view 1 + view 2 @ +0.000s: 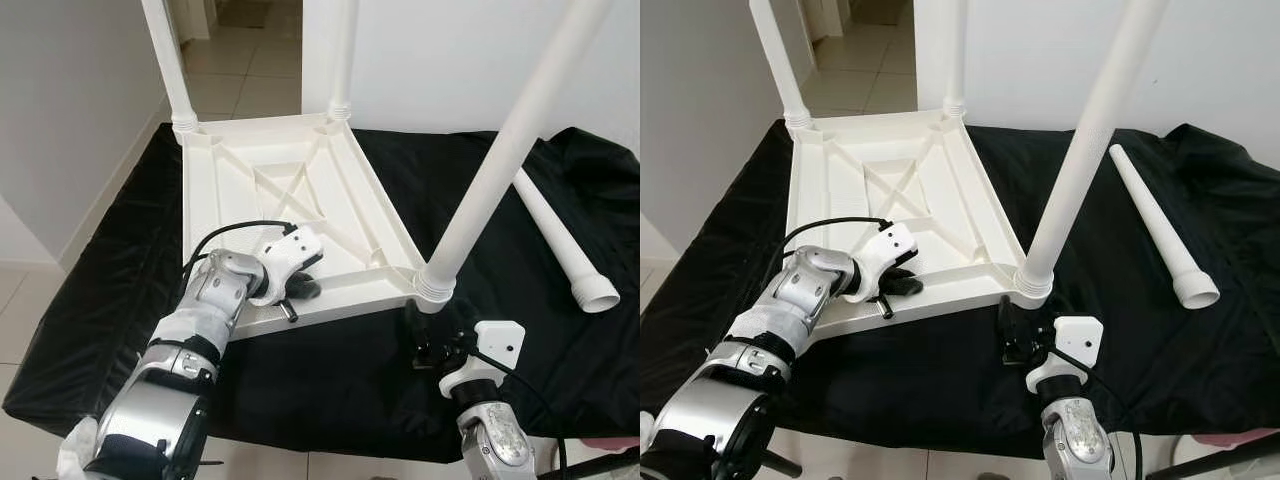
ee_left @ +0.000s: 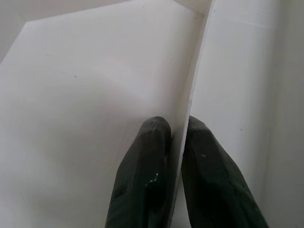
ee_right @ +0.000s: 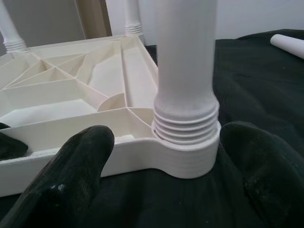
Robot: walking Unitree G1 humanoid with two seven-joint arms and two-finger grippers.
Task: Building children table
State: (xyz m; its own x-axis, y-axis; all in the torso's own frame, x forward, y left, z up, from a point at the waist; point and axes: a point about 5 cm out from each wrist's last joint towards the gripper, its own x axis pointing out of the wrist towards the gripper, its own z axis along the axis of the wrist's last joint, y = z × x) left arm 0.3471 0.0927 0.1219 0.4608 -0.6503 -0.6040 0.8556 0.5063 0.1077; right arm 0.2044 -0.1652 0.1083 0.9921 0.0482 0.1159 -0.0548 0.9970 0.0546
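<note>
A white plastic children's table lies upside down on a black cloth. Two legs stand in its far corners. A third leg rises tilted from the near right corner, its threaded end in the socket. One loose leg lies on the cloth to the right. My left gripper is at the table's near edge, its fingers pinched on a thin white rim wall. Just in front of the near right socket, my right gripper is open, one finger on each side of the socket and not touching it.
The cloth covers a low pad whose front edge runs just before me. A white wall stands on the left, with tiled floor and a doorway beyond the table. Another wall rises behind the pad on the right.
</note>
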